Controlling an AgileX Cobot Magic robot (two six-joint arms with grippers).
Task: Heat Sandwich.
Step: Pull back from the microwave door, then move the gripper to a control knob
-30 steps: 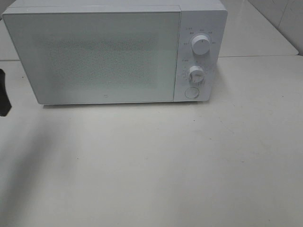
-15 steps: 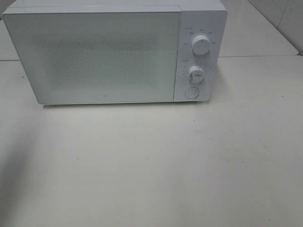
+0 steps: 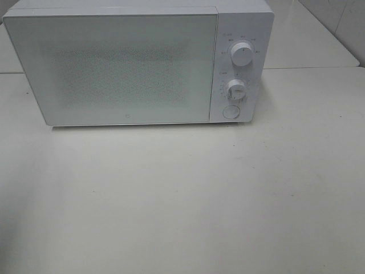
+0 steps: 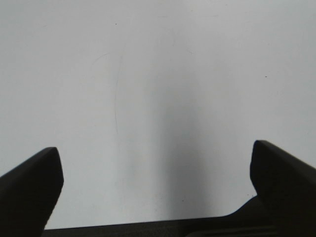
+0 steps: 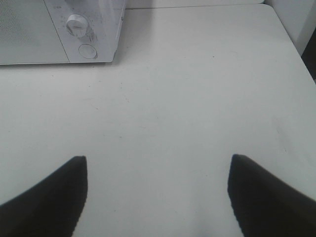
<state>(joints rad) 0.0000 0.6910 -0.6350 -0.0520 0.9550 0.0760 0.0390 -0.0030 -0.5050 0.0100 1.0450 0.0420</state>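
1. the sandwich shows in none of the three views. the microwave has its door shut, and the speckled front panel cannot be seen through, so whether the sandwich is inside cannot be told.
2. the microwave's top and upper left corner are cut off by the edge of the high view. the right wrist view catches only its control corner.
3. the markings around the dials are too small to read.
4. neither arm appears in the high view. each gripper shows only as two dark finger ends in its own wrist view.
5. left gripper: fingers wide apart, nothing between them, only bare bench beneath.
6. right gripper: fingers apart, nothing between them, over bare bench, well apart from the microwave.
7. count: one microwave, standing on the bench. one door. two dials, the upper dial above the lower dial. one round button just below the lower dial. two grippers, both empty.
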